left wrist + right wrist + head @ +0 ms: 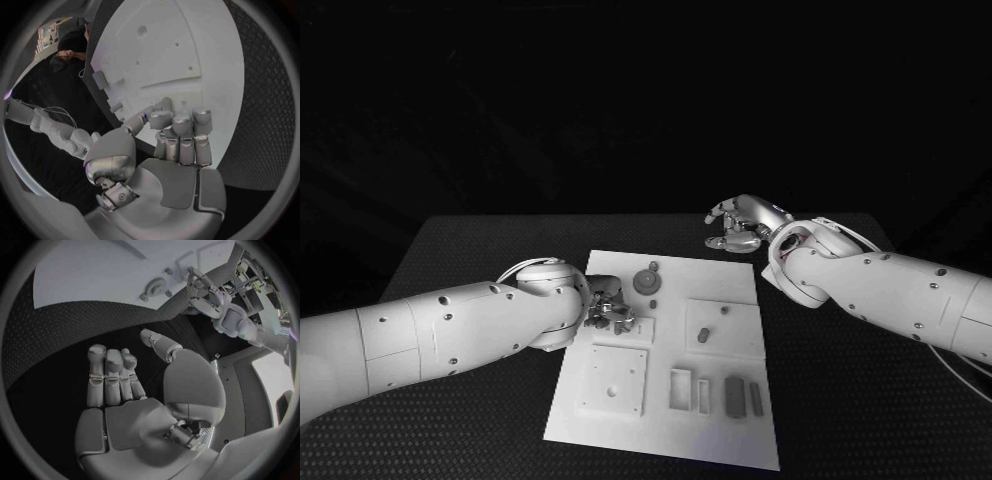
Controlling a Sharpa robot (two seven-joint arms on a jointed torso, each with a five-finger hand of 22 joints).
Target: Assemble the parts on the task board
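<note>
**Left robot hand at the board's edge, right held off it**

The left robot hand sat over the left edge of the task board, beside a small raised square. In the left wrist view its fingers were curled in side by side over the white plate, thumb out to one side. I could not tell whether a part was pinched under them; the head view showed a cluster of metal at the fingertips but nothing separable from the hand. Judgement: the hand was low and close because it was working a part at that spot or about to.

The left arm came in low across the surface, forearm nearly level, wrist bent toward the board.

The right robot hand hovered beyond the board's far right corner, over bare surface. In the right wrist view its fingers were bent and close together, thumb apart, nothing in them. Judgement: parked clear so as not to crowd the left hand. The right forearm angled up and away from the board.

On the board: a round part near its far edge, a short peg on a square plate at mid-board, two dark bars near its front right corner, beside a slotted holder. These looked loose, so assembly seemed to be at an early stage.
</note>
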